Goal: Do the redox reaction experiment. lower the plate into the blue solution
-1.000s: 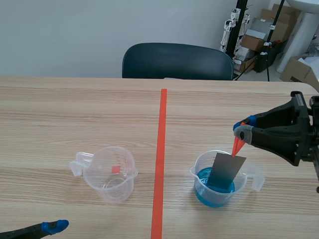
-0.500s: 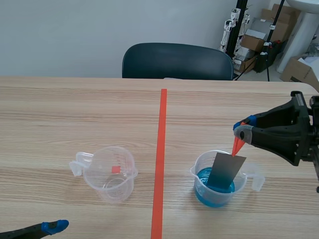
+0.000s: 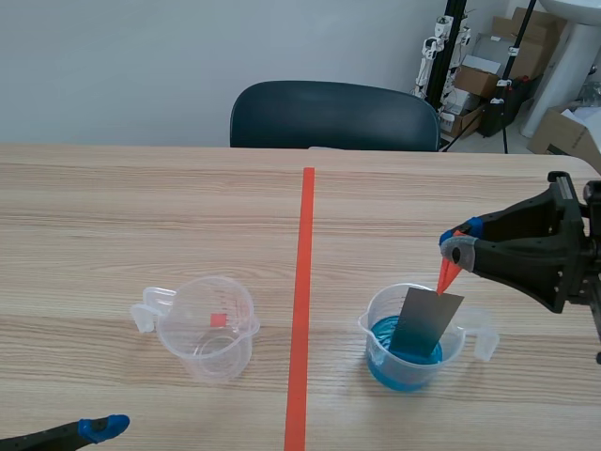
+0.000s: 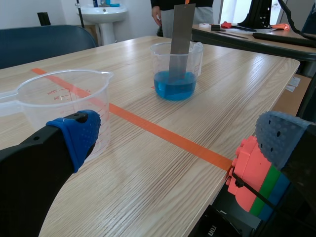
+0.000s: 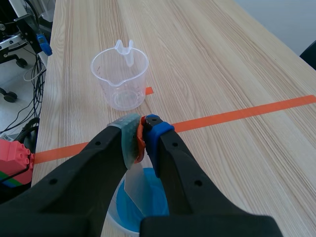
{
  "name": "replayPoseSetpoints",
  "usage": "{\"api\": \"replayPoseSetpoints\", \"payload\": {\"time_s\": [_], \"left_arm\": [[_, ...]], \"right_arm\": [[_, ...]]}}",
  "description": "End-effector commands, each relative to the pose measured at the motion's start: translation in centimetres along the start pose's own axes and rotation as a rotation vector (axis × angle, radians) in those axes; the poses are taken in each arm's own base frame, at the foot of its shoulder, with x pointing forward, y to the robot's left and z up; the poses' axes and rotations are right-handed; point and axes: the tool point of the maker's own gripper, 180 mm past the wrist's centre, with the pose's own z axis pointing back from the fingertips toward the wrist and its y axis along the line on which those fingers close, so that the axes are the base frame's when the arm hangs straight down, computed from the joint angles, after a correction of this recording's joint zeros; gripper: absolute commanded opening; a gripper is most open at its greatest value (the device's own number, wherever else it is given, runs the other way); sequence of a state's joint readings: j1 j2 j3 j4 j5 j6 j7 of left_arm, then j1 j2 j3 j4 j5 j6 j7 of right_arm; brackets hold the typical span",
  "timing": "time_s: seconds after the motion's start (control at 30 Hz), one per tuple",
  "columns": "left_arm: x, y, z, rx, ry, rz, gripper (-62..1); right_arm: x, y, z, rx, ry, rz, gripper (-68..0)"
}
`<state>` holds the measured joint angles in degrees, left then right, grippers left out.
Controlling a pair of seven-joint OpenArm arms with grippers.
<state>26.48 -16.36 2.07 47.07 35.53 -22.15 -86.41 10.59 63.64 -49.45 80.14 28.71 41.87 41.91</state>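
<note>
Jaws of the right gripper [image 3: 454, 246] are clenched on the orange tab [image 3: 448, 274] fixed to the middle of the top edge of the grey plate [image 3: 427, 319]; holding by the tab keeps the pads out of the liquid. The plate hangs tilted inside the right beaker [image 3: 481, 335], lower edge dipped in the blue solution [image 3: 383, 336], upper half above the rim. Judgement: immersion only partial; a further straight descent would wet more metal. Risk: if the plate catches the rim, the light beaker may tip. Jaws of the left gripper [image 4: 177, 143] are released and hold nothing; it sits low at the near desk [image 3: 141, 197] edge, beside the empty beaker [image 3: 208, 324], out of the way.
</note>
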Motion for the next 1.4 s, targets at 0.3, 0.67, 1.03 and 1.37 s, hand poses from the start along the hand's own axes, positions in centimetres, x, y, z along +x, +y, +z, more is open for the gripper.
{"api": "replayPoseSetpoints", "payload": {"time_s": [0.3, 0.67, 1.03, 1.37], "left_arm": [[1.0, 0.2, 0.0, 0.009, -0.053, -0.006, 1.4], [1.0, 0.2, 0.0, 0.009, -0.053, -0.006, 1.4], [1.1, 0.4, 0.0, 0.017, -0.056, -0.001, 1.4], [1.4, 1.1, 0.1, 0.056, -0.079, 0.055, 1.4]], "right_arm": [[0.6, -0.4, 0.3, 0.003, 0.003, 0.015, -67.1], [1.1, -0.4, 0.3, 0.003, -0.024, 0.015, -67.1], [1.4, -0.4, 0.3, 0.003, -0.047, 0.015, -67.1], [1.7, -0.4, 0.4, 0.003, -0.058, 0.015, -67.1]]}}
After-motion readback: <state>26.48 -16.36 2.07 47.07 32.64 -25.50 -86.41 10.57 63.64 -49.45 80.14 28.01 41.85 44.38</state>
